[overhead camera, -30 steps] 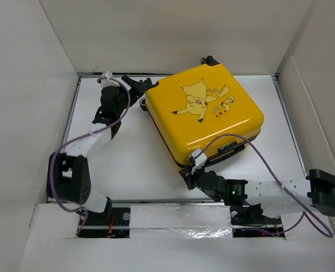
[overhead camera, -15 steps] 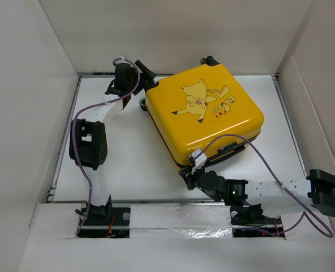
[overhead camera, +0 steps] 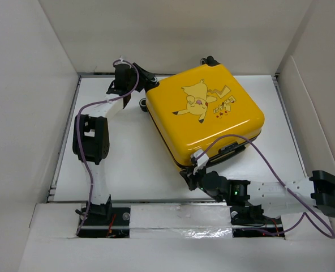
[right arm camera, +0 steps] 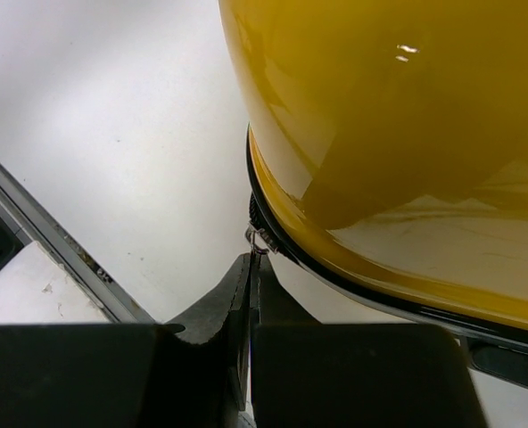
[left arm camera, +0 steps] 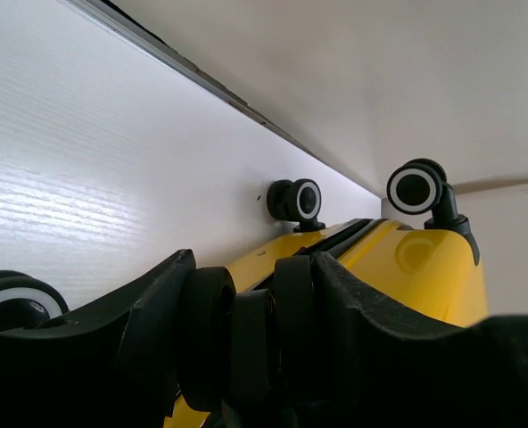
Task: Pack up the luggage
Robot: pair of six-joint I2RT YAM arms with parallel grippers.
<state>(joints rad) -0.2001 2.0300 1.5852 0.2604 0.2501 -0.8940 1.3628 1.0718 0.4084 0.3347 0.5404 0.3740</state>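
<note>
The luggage lies flat and closed on the white table, its cartoon print facing up. My left gripper is at its far left corner, shut on a black wheel that sits clamped between the two fingers. The yellow shell shows just beyond. My right gripper is at the near corner of the luggage, shut on the small metal zipper pull. The pull hangs from the black zipper band under the yellow shell.
Other black wheels show in the left wrist view; one sticks out at the left side. White walls enclose the table on three sides. A rail runs along the near edge.
My left arm has stretched out and its gripper has moved right to the luggage's far left corner. The right arm and the luggage have barely moved.
</note>
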